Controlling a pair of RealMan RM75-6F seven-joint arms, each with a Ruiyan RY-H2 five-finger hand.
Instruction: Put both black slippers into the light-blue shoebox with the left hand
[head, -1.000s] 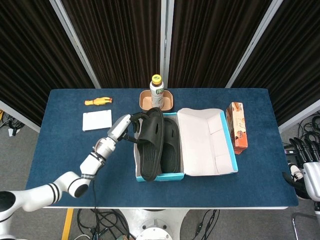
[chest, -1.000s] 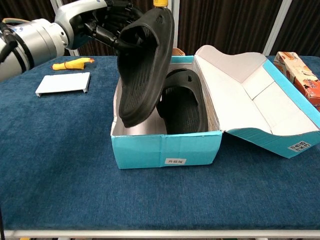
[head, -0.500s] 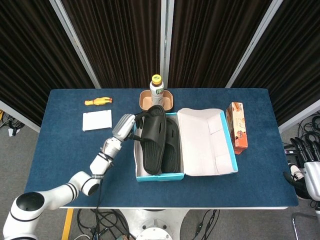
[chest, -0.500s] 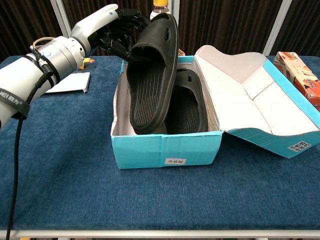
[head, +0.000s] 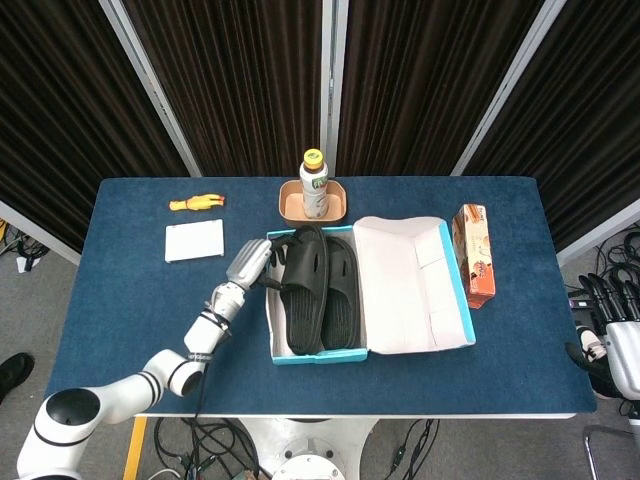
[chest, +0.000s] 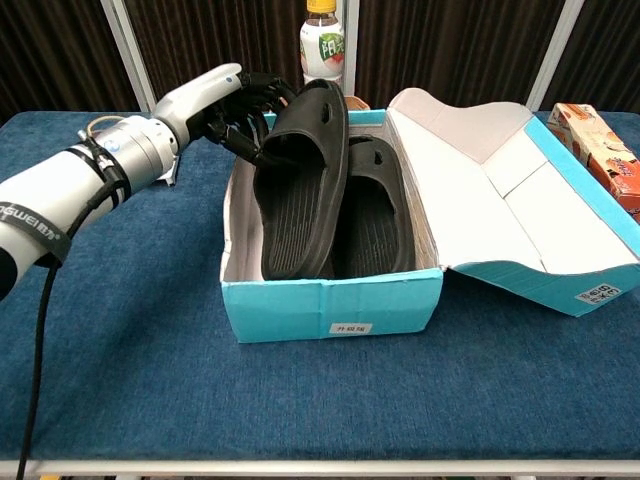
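Note:
The light-blue shoebox (head: 318, 356) (chest: 330, 306) stands mid-table with its lid (head: 410, 285) (chest: 500, 190) folded open to the right. One black slipper (head: 341, 290) (chest: 376, 208) lies flat in the box's right half. The other black slipper (head: 304, 292) (chest: 300, 190) is in the left half, its near end down on the box floor and its far end still raised. My left hand (head: 250, 262) (chest: 225, 103) grips that raised end at the box's far left corner. My right hand (head: 612, 305) hangs off the table's right edge, holding nothing, its fingers apart.
A drink bottle (head: 314, 180) (chest: 322, 40) stands in a tan dish (head: 338, 203) just behind the box. An orange carton (head: 475, 252) (chest: 600, 148) lies right of the lid. A white pad (head: 194, 241) and a yellow toy (head: 197, 203) lie at the far left.
My left hand has lowered the held slipper from hanging steeply above the box down into its left half. The hand itself has dropped and come nearer the box's corner.

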